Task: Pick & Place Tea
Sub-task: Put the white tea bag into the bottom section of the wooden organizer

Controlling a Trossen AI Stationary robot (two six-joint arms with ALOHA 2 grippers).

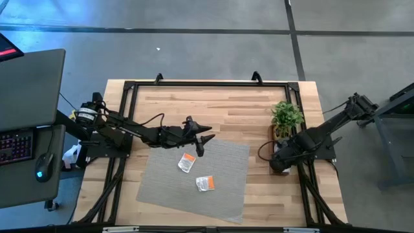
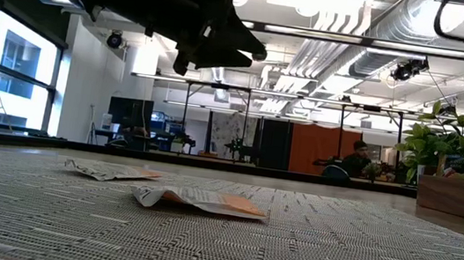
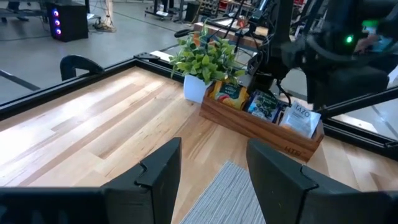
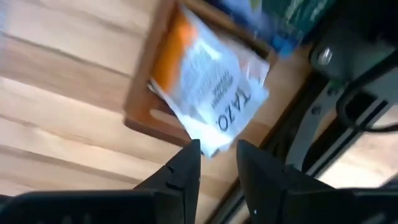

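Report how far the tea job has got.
Done: tea sachets stand in the wooden tray. In hand: the right pincer is at the wooden tray, fingers part open and empty by a white Tazo sachet; the left pincer hovers open over the mat's edge, empty. Left: two sachets remain on the mat.

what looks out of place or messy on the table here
Two tea sachets lie loose and askew on the grey mat, while the rest stand in the wooden tray beside the plant. One white sachet leans out over the tray's end, in front of the right gripper.
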